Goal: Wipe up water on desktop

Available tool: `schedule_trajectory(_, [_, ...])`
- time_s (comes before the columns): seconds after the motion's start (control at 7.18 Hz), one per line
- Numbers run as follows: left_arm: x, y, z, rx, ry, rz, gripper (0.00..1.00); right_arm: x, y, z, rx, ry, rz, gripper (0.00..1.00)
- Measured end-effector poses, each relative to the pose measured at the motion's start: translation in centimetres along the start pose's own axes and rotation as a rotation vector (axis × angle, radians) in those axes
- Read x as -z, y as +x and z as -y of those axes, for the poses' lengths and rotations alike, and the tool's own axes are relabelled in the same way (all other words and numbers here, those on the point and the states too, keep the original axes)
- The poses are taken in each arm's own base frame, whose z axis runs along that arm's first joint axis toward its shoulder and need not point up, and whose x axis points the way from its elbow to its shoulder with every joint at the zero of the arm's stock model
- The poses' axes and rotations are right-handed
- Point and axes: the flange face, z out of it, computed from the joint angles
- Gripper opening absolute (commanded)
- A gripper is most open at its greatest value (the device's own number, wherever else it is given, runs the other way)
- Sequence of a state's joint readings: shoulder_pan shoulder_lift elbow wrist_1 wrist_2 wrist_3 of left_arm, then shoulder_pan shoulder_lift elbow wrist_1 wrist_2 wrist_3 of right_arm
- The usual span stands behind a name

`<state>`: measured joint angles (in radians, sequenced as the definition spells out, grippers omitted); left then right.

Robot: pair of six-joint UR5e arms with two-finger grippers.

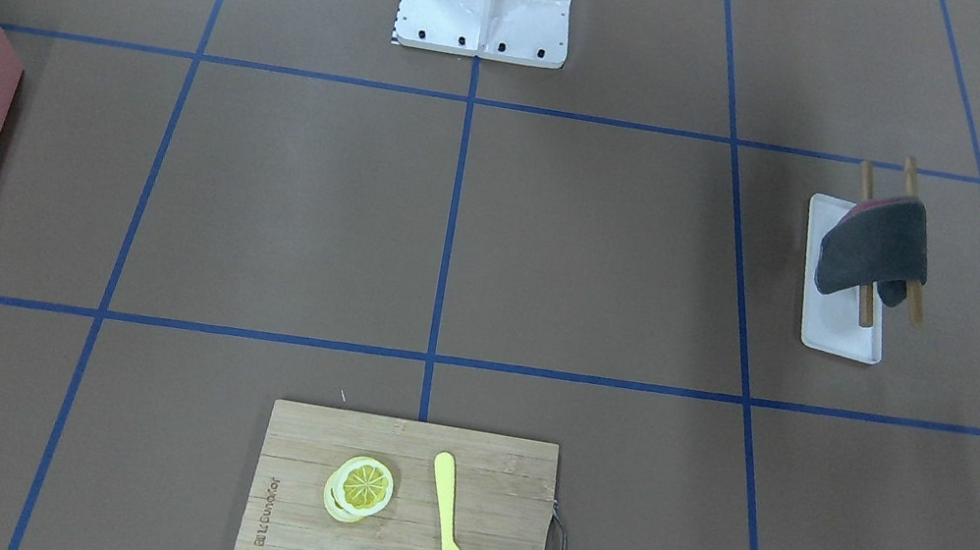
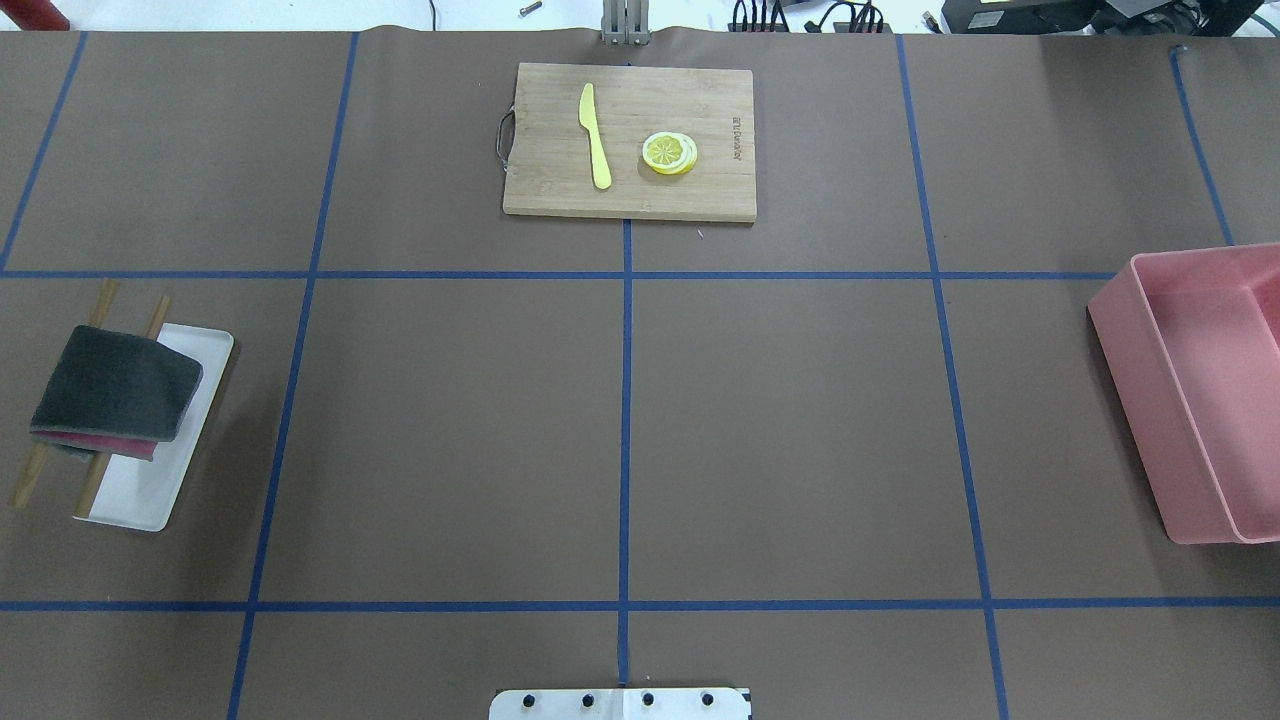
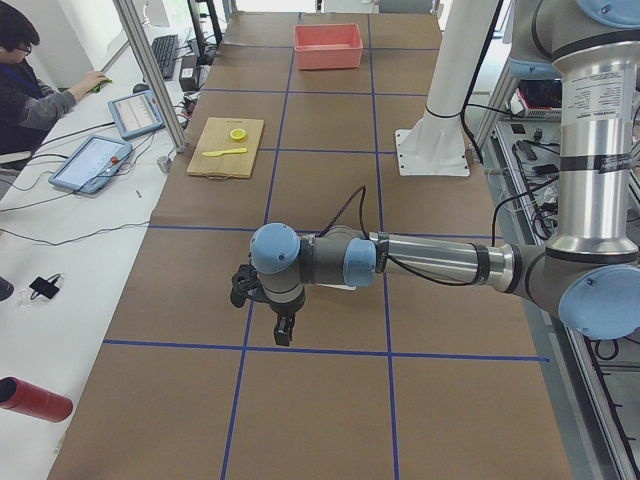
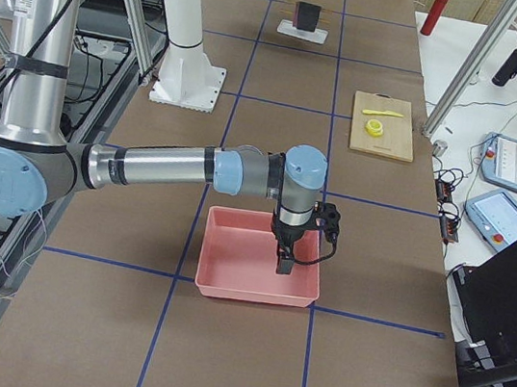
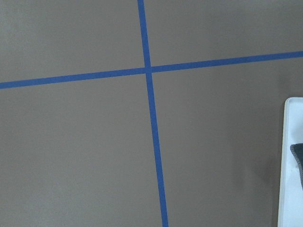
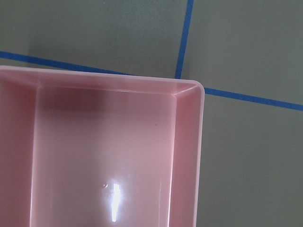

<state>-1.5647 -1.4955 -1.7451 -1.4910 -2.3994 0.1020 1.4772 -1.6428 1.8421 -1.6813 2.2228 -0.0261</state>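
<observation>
Showing in side views only, L end effector point(image 3: 283, 329), R end effector point(image 4: 283, 262), grip can't tell.

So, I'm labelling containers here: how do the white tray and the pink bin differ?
The pink bin is deep-walled and larger; the white tray is shallow and smaller. The tray carries a dark cloth draped over wooden rods; the bin's visible interior is bare. Both rest on the desktop.
</observation>
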Motion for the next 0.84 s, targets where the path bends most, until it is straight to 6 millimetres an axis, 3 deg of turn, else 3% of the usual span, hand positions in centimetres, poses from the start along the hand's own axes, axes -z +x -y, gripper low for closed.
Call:
schedule_trajectory(0.42, [0.6,0.7,0.2,-0.011,0.012,-0.001,0.99,0.3,-0.2,0.0,0.006,0.005,-0.002,1.0])
schedule_trajectory(0.84, [1.9,2.0,0.5,-0.04,0.038,0.009,0.99,3.4,-2.7,-0.2,0.05,0.064,0.002,1.0])
